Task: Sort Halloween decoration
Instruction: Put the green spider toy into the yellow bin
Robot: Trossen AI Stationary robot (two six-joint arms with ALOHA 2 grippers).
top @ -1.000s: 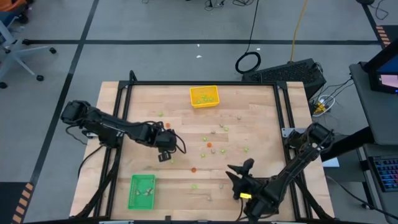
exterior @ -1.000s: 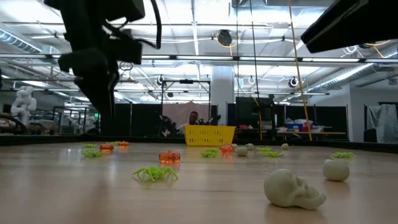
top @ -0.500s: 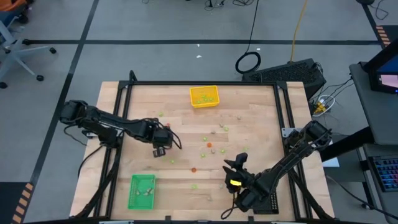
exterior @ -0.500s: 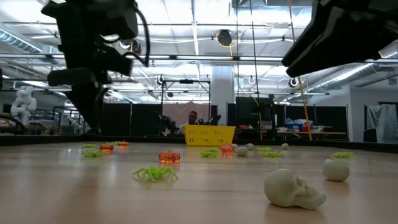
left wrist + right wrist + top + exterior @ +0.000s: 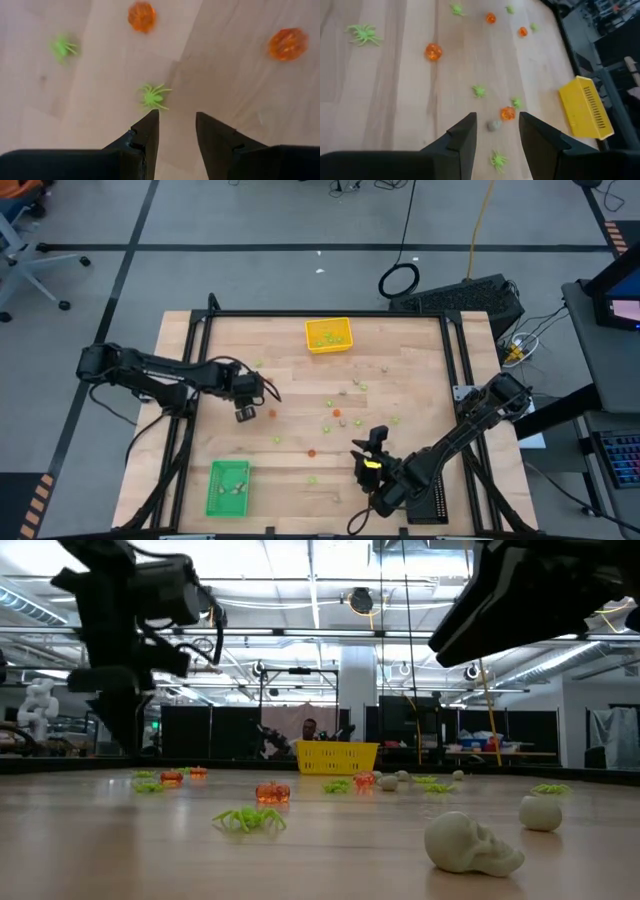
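Both grippers hung spread and empty; the left gripper (image 5: 176, 125) had pulled back leftward over a green spider (image 5: 154, 96), suggesting another pick.

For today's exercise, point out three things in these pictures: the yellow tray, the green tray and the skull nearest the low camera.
yellow tray (image 5: 329, 347), high view: on its near rim.
green tray (image 5: 212, 490), high view: on its left rim.
skull (image 5: 468, 842), low view: on the middle of its pale dome.

Bare wood below left end effector (image 5: 176, 131), green spider (image 5: 154, 96) just ahead, orange pumpkins (image 5: 142, 16) beyond
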